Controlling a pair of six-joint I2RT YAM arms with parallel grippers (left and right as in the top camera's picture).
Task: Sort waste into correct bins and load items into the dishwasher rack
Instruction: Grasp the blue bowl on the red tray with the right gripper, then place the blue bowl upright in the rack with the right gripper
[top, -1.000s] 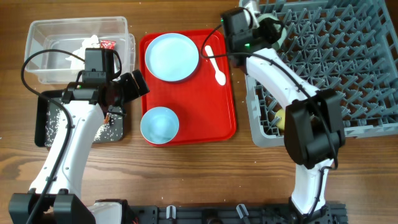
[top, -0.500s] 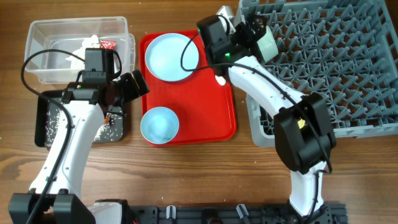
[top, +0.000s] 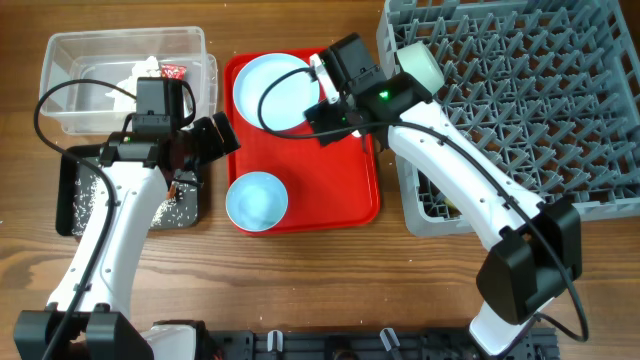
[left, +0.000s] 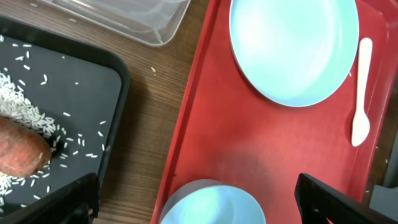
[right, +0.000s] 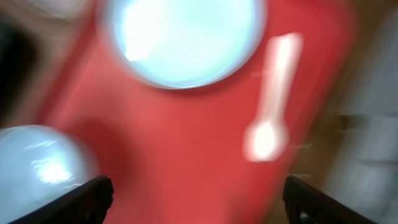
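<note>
On the red tray (top: 355, 190) lie a pale blue plate (top: 272, 95) and a pale blue bowl (top: 257, 200). My right gripper (top: 322, 118) hovers open and empty over the tray beside the plate; its blurred wrist view (right: 199, 199) shows the plate (right: 183, 37), the white spoon (right: 270, 112) and the bowl (right: 34, 168). My left gripper (top: 222, 135) is open and empty at the tray's left edge, above the bowl (left: 214, 205). A pale green bowl (top: 420, 65) sits in the grey rack (top: 560, 120). The black tray (left: 93, 93) holds rice and a carrot.
The clear tub (top: 75, 50) at the back left holds white tissue (top: 135, 72) and a red wrapper (top: 173, 71). The black tray (top: 70, 205) lies in front of it. The rack fills the right side. Bare wood lies along the front edge.
My right arm has swung left from the rack's far-left corner to above the red tray, leaving the pale green bowl in the rack. The left arm has not moved.
</note>
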